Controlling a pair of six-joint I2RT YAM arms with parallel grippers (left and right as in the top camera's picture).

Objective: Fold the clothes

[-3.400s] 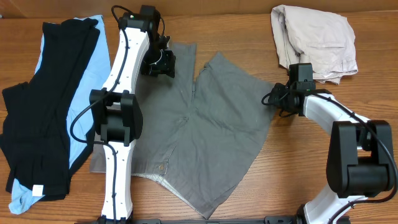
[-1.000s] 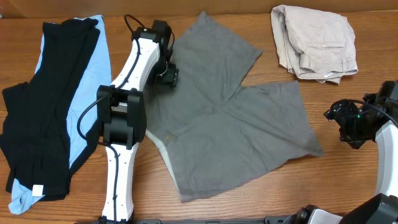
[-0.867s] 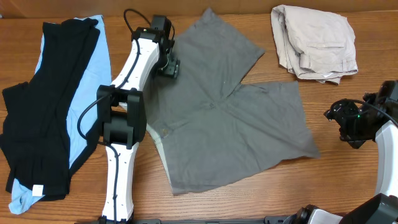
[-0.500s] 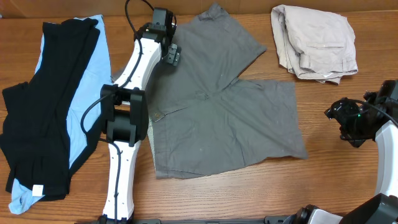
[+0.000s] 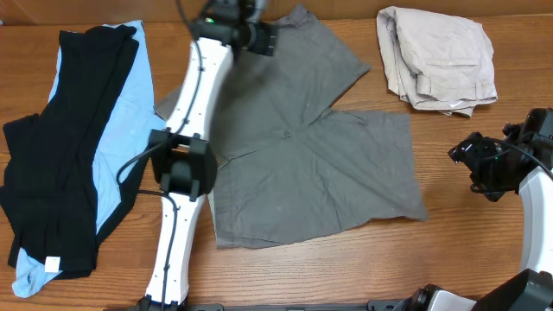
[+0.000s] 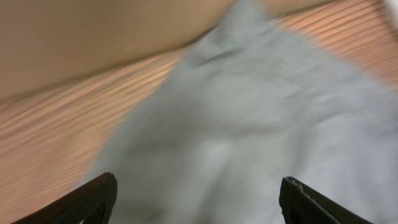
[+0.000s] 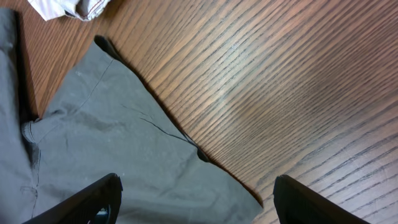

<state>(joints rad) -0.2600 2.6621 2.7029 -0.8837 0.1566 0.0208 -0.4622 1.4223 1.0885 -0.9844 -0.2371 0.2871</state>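
Observation:
Grey shorts (image 5: 302,155) lie spread flat mid-table, one leg toward the far edge, the other toward the right. My left gripper (image 5: 266,40) hovers open above the far leg, near the back edge. In the blurred left wrist view its fingers (image 6: 93,200) frame grey fabric (image 6: 249,124) with nothing between them. My right gripper (image 5: 465,157) stands open over bare wood to the right of the shorts. Its wrist view shows the right leg's hem (image 7: 112,124) below the open gripper (image 7: 196,190).
Black shorts (image 5: 52,155) lie on a light-blue garment (image 5: 121,112) at the left. Beige shorts (image 5: 436,56) sit bunched at the back right, their edge showing in the right wrist view (image 7: 68,7). Bare wood (image 5: 484,250) shows to the front right.
My left gripper has lifted off the grey shorts and moved toward the far edge. The shorts have swung round and settled flatter. The right gripper has lifted and moved off to the right.

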